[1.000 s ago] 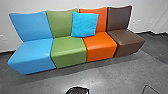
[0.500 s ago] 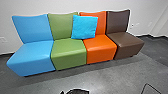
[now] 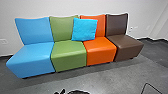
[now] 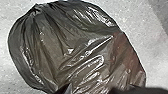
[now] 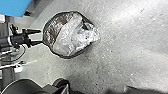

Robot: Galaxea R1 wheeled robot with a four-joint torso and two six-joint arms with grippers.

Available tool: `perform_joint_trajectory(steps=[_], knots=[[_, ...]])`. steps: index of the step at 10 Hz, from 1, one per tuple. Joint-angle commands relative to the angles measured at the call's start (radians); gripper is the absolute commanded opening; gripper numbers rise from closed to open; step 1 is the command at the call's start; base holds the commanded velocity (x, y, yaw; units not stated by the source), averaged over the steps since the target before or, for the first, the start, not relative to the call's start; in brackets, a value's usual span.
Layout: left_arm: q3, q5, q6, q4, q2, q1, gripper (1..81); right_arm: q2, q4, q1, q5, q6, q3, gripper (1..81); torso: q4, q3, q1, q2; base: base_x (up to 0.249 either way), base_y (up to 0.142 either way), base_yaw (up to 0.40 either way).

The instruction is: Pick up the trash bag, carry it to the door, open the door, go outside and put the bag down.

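Grey, mottled floor (image 3: 107, 80) runs up to a smooth pale wall (image 3: 62, 7). On it sits the trash bag (image 4: 75, 45), rounded, dark and glossy, its thin plastic creased and gathered, with a reddish patch. The left tool (image 3: 59, 92) reaches toward its side, its two slender black tips spread wide, holding nothing; whether they touch the plastic, I cannot tell. Nor can I tell the state of the right tool. Beyond the bag, smooth blue (image 3: 33, 56), green (image 3: 68, 53), orange (image 3: 100, 48) and brown (image 3: 125, 43) seats form a barrier, a square turquoise cushion (image 3: 84, 29) leaning upright on them.
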Motion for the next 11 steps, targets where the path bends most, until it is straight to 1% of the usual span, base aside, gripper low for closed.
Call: perform_joint_trajectory(steps=[1, 2, 3, 4, 5, 6, 7, 8, 9, 10, 11], knots=[[-0.005, 0.07, 0.0, -0.014, -0.014, -0.128, 81.1, -0.038, 0.019, 0.117, -0.082, 0.009, 0.015, 81.1, 0.0, 0.0, 0.061, -0.094, 0.0, 0.0, 0.0], [-0.011, 0.07, -0.003, -0.024, -0.014, -0.128, 81.1, -0.038, 0.019, 0.117, -0.082, 0.009, 0.015, 81.1, 0.0, 0.0, 0.082, -0.129, 0.0, 0.0, 0.0], [-0.014, 0.081, -0.031, -0.025, -0.018, -0.13, 81.1, -0.038, 0.019, 0.12, -0.084, 0.009, 0.015, 81.1, 0.0, 0.0, 0.044, -0.07, 0.0, 0.0, 0.0], [-0.014, 0.093, -0.042, -0.019, -0.018, -0.13, 81.1, -0.038, 0.019, 0.12, -0.084, 0.009, 0.015, 81.1, 0.0, 0.0, 0.063, -0.104, 0.0, 0.0, 0.0], [-0.014, 0.093, -0.043, -0.019, -0.017, -0.126, 81.1, -0.036, 0.019, 0.125, -0.082, 0.009, 0.015, 81.1, 0.0, -0.04, 0.069, -0.119, 0.0, 0.0, 0.0], [-0.014, 0.093, -0.043, -0.019, -0.017, -0.125, 81.1, -0.03, 0.019, 0.129, -0.082, 0.009, 0.012, 81.1, 0.0, -0.098, 0.074, -0.127, 0.0, 0.0, 0.0], [-0.014, 0.092, -0.043, -0.019, -0.017, -0.125, 81.1, -0.023, 0.019, 0.132, -0.084, 0.009, 0.009, 81.1, 0.0, -0.115, 0.077, -0.133, 0.0, 0.0, 0.0], [-0.014, 0.089, -0.043, -0.021, -0.015, -0.125, 81.1, -0.018, 0.019, 0.137, -0.084, 0.011, 0.007, 81.1, 0.0, -0.145, 0.078, -0.136, 0.0, 0.0, 0.0], [-0.017, 0.078, -0.043, -0.024, -0.014, -0.124, 81.1, -0.015, 0.017, 0.142, -0.085, 0.017, 0.006, 81.1, 0.0, -0.085, 0.078, -0.136, 0.0, 0.0, 0.0], [-0.025, 0.066, -0.046, -0.028, -0.012, -0.123, 81.1, -0.007, 0.013, 0.149, -0.093, 0.019, 0.006, 81.1, 0.0, -0.109, 0.079, -0.136, 0.0, 0.0, 0.0], [-0.032, 0.043, -0.072, -0.036, -0.006, -0.122, 81.1, 0.011, 0.01, 0.152, -0.099, 0.026, -0.002, 81.1, 0.0, -0.117, 0.079, -0.136, 0.0, 0.0, 0.0]])
